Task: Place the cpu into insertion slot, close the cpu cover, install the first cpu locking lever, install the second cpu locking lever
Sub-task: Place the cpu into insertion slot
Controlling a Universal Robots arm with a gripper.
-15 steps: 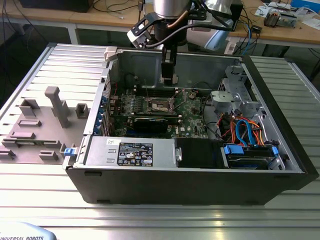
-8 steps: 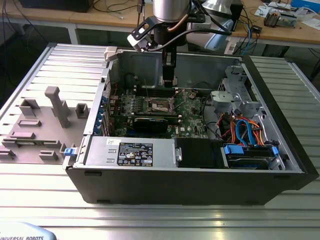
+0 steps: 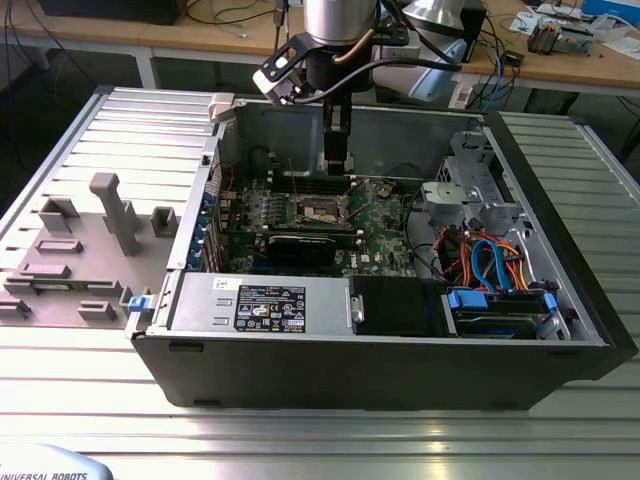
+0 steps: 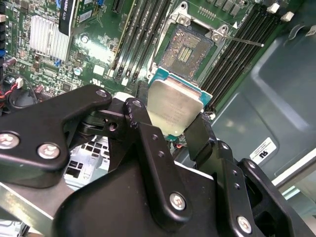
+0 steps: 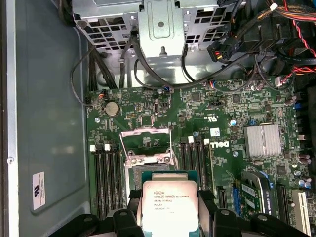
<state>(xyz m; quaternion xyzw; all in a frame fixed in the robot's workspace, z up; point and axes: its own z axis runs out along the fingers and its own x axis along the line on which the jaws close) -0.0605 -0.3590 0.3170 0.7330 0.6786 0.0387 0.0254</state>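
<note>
Holding the cpu (image 4: pixel 175 106) clenched in the fingers (image 4: pixel 200 136), hovering near the open insertion slot (image 4: pixel 190 49), mid-board; step one, placing, chip not seated; seating likely calls for squaring it over the slot.

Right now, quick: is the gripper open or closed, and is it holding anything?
Gripper: closed on the chip, which is held clear of the empty socket, not yet seated.
</note>
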